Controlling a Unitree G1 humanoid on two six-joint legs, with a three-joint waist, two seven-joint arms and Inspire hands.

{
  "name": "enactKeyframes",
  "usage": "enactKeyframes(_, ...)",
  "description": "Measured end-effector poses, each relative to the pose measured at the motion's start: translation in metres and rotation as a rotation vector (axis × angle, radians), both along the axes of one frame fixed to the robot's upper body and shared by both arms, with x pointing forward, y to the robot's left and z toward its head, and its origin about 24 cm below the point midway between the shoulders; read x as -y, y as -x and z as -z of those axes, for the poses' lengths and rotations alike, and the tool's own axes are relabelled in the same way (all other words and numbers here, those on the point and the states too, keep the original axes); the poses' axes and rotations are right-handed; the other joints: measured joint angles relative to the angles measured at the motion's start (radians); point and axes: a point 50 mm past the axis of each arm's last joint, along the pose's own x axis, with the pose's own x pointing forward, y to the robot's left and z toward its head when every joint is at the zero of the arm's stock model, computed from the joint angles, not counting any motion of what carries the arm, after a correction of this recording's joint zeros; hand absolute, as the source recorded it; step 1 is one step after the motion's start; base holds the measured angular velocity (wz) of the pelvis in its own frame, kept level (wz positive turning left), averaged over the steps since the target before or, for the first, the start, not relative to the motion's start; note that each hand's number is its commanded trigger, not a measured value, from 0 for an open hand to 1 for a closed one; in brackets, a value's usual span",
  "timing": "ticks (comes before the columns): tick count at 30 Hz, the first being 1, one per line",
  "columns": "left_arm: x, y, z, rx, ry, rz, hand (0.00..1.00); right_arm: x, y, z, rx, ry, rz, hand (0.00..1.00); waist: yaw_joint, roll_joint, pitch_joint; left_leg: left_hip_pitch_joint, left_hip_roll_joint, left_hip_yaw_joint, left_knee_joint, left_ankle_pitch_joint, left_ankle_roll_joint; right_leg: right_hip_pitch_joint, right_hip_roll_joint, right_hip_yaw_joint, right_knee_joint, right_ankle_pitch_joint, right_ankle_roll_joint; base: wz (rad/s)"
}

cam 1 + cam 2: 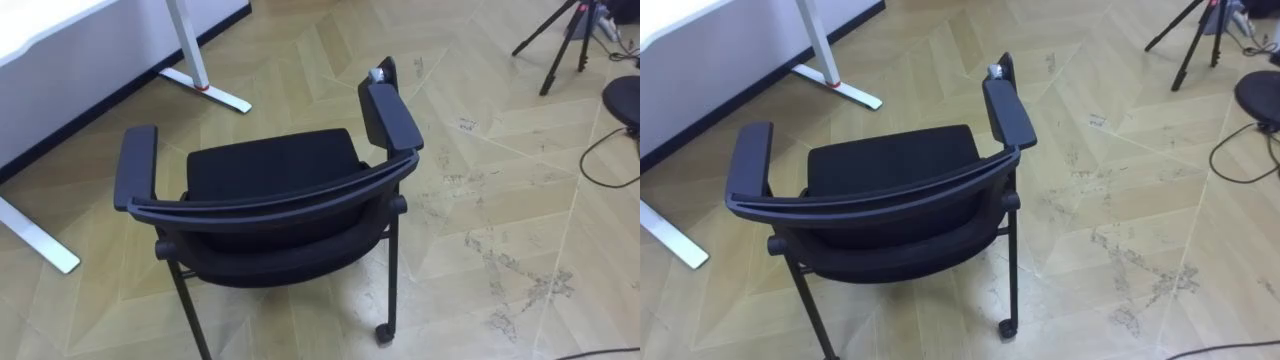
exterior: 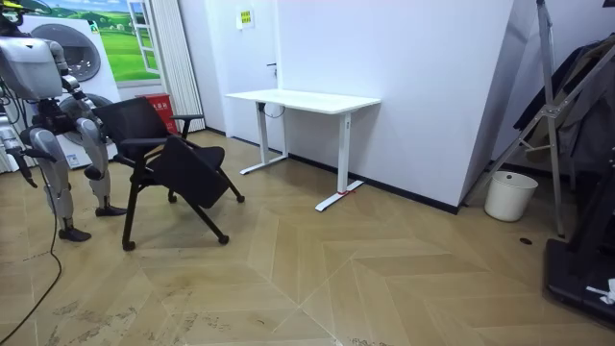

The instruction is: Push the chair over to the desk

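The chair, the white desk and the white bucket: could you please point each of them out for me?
Chair (image 1: 270,165), left eye view, on the black seat cushion.
White desk (image 2: 303,99), room view, on the tabletop.
White bucket (image 2: 509,197), room view, on its side wall.

a black chair (image 1: 890,195) seen from behind its backrest stands on the wood floor (image 1: 1110,150), near a white worktop's leg (image 1: 825,60).

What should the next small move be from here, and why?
Probably reach forward and make contact with the backrest along its top edge before stepping. The chair stands directly in front with its backrest nearest and nothing touching it, and the white desk is ahead on the left.
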Motion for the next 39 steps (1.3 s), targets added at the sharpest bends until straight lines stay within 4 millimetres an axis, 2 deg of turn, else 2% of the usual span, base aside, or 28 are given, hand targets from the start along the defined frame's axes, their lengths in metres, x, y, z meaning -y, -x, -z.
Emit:
enactKeyframes(15,-0.002,0.001,0.0,-0.007,-0.044,-0.008,0.0,0.0,0.0,0.0,-0.001,0.003,-0.003,0.0,0.003,0.0,0.0,-0.002,0.0,0.001,0.0,0.0,0.0,-0.001,0.0,-0.001,-0.003,0.0,0.0,0.0)
enactKeyframes(21,-0.01,0.018,0.0,-0.021,-0.037,-0.167,0.0,0.0,0.002,0.0,-0.012,0.013,0.001,0.0,0.009,-0.003,-0.0011,0.001,-0.001,-0.002,0.0,0.0,0.0,0.004,-0.002,-0.008,0.0,0.0,0.0,0.01)
enactKeyframes(26,-0.015,0.035,-0.001,-0.048,-0.049,-0.249,0.0,0.0,0.002,0.001,-0.022,0.012,0.002,0.0,0.017,-0.013,-0.001,0.0,-0.003,-0.022,0.0,0.0,0.0,0.017,-0.002,-0.022,-0.016,-0.001,0.0,0.1)
enactKeyframes(30,-0.017,0.037,-0.002,-0.042,-0.046,-0.268,0.0,0.0,-0.002,0.001,-0.021,0.015,-0.008,0.0,0.044,-0.02,-0.0007,-0.002,-0.004,-0.035,0.001,0.0,0.0,0.019,-0.003,-0.033,-0.015,-0.001,0.0,0.08)
enactKeyframes(31,-0.018,0.039,-0.002,-0.034,-0.04,-0.276,0.0,0.0,-0.004,0.0,-0.016,0.012,-0.011,0.0,0.052,-0.02,0.0027,-0.005,-0.004,-0.045,0.003,0.0,0.0,0.022,-0.004,-0.044,-0.016,-0.001,0.0,0.22)
enactKeyframes(33,-0.02,0.036,-0.003,-0.015,-0.031,-0.296,0.0,0.001,-0.006,0.0,-0.008,0.006,-0.009,0.0,0.059,-0.023,0.0013,-0.017,-0.005,-0.056,0.013,0.0,0.0,0.023,-0.004,-0.058,-0.018,-0.001,0.0,0.25)
enactKeyframes(36,-0.022,0.035,-0.004,0.023,0.0,-0.376,0.0,0.003,-0.015,-0.001,0.014,-0.003,-0.005,0.0,0.063,-0.023,-0.0014,-0.033,-0.007,-0.082,0.019,0.0,0.0,0.025,-0.005,-0.084,-0.018,-0.001,0.0,0.23)
enactKeyframes(39,-0.024,0.043,-0.005,0.046,0.037,-0.51,0.0,0.01,-0.016,-0.002,0.018,0.002,0.012,0.0,0.073,-0.024,-0.0004,-0.035,-0.013,-0.097,0.021,0.0,0.0,0.034,-0.01,-0.102,-0.02,-0.004,-0.001,0.16)
